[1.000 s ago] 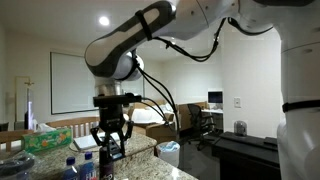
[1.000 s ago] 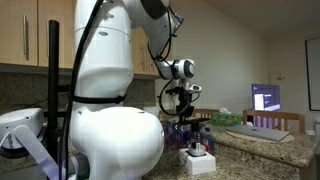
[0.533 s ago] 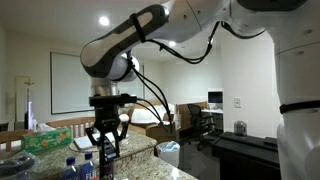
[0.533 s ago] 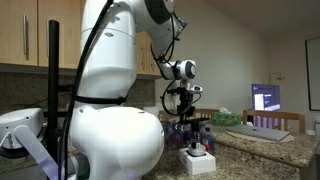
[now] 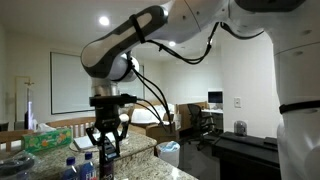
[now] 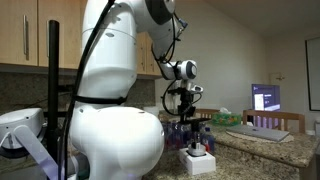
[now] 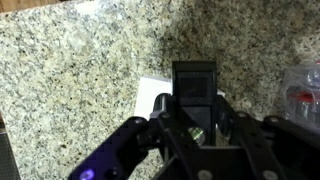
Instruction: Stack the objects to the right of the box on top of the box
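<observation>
Speckled stone bench point(image 7: 80, 60); clear bottles with blue caps point(image 5: 72, 168) near its edge; round ceiling light point(image 5: 103, 19) shining up high; glowing screen point(image 6: 266, 97) far back; wooden cupboards point(image 6: 30, 35) on the wall; black office chair point(image 5: 205, 120) well apart from the bench.

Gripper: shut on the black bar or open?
Shut on the black bar. Black bar sits between the gripper fingers over the white box.

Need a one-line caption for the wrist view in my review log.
Gripper holds a dark flat bar above a white box on a speckled granite counter.
</observation>
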Tool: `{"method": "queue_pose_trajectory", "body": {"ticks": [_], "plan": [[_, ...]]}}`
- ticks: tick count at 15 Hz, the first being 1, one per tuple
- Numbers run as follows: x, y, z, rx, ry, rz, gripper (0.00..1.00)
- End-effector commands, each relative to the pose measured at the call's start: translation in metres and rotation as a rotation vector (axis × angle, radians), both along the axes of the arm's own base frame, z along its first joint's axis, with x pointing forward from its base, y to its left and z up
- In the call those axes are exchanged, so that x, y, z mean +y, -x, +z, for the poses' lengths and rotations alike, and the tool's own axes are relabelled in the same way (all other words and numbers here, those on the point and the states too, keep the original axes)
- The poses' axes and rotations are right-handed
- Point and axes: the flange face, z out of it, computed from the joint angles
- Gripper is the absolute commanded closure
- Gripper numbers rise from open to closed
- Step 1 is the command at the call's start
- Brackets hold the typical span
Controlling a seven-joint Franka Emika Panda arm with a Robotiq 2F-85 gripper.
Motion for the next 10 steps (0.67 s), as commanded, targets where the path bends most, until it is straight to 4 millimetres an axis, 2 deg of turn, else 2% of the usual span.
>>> {"method": "queue_pose_trajectory", "body": {"ticks": [1,8,9,10], "plan": [[-0.0036,0.0011,0.0028,0.036,-0.031,0.008,0.82],[-0.0042,0.0025,0.0028,0.044,-0.048,0.000,0.82],[-0.0045,0.0026,0.0030,0.046,-0.051,-0.004,0.60],[-0.0047,0.0027,0.0030,0.048,-0.055,-0.006,0.32]]}}
